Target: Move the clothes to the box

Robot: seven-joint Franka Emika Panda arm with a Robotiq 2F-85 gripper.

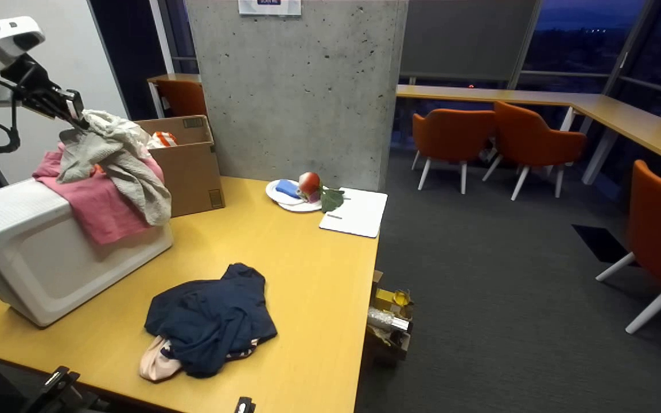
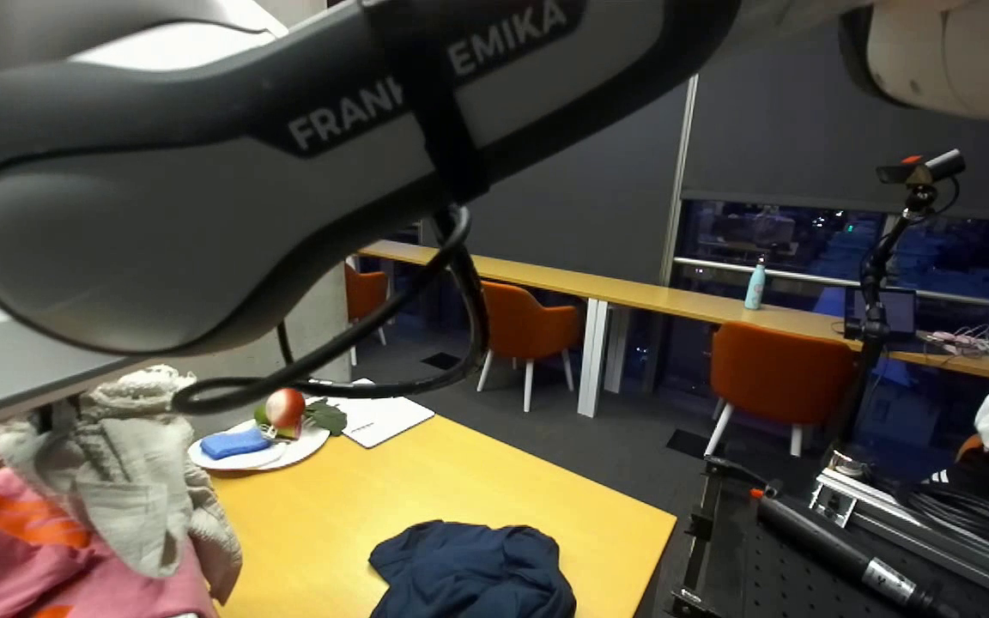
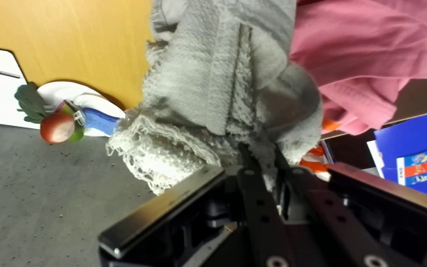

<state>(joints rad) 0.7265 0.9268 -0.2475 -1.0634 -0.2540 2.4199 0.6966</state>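
My gripper (image 1: 80,120) is shut on a grey garment (image 1: 129,169), which hangs from the fingers. The wrist view shows the grey cloth (image 3: 213,74) bunched between my fingertips (image 3: 262,150). The garment hangs over a pink garment (image 1: 107,215), draped on a white container (image 1: 95,264); both garments also show in an exterior view (image 2: 134,506). The open cardboard box (image 1: 193,180) stands just behind, with an orange-and-white item (image 1: 162,139) and a blue item (image 3: 413,155) inside. A navy garment (image 1: 210,321) lies crumpled on the table, with light pink cloth (image 1: 158,361) under it.
A white plate (image 1: 293,205) with a blue sponge (image 1: 288,189), a red-and-white round item (image 1: 309,183) and a leafy item (image 1: 331,199) sits near the pillar (image 1: 296,103). A whiteboard (image 1: 359,212) lies at the table's edge. The arm (image 2: 160,197) blocks much of an exterior view.
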